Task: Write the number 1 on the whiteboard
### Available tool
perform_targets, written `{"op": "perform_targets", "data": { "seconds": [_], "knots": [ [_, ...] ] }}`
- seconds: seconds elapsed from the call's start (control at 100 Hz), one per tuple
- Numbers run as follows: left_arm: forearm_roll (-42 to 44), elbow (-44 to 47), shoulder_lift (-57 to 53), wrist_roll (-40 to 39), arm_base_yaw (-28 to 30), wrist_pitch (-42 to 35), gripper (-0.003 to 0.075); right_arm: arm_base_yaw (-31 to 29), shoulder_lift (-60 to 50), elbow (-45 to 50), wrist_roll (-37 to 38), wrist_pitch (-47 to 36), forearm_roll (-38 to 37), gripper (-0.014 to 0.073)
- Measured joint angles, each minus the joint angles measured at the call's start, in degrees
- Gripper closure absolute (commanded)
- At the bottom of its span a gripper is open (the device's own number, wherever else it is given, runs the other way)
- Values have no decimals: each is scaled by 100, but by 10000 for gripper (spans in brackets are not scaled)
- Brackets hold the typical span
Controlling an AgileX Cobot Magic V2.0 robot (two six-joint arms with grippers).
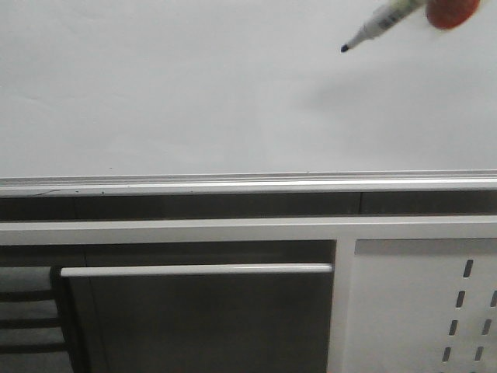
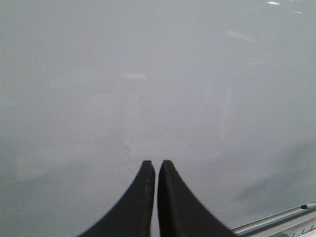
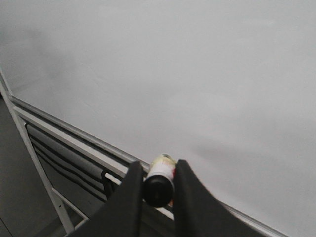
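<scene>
The whiteboard [image 1: 194,101] is a glossy white board with a silver edge rail; it also fills the left wrist view [image 2: 148,74] and the right wrist view [image 3: 197,74]. No ink stroke of the number 1 shows on it. My right gripper [image 3: 158,170] is shut on a marker pen [image 3: 160,178]. In the front view the marker [image 1: 380,23] comes in from the top right, its black tip pointing down-left, close to the board. My left gripper [image 2: 156,165] is shut and empty over the bare board.
Below the board's rail [image 1: 248,183] run white frame bars [image 1: 171,231]. A white perforated metal panel [image 1: 419,311] stands at the lower right. An orange-red part [image 1: 453,11] shows at the top right beside the marker.
</scene>
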Motion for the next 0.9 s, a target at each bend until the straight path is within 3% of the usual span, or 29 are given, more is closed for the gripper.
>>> {"op": "perform_targets", "data": {
  "seconds": [0.33,0.9],
  "knots": [
    [-12,0,0,0,0,-124,741,0,825,-455,-1860,186,1558,636],
    [-12,13,0,21,0,-146,741,0,2044,-977,-3465,88,2761,636]
  ]
}}
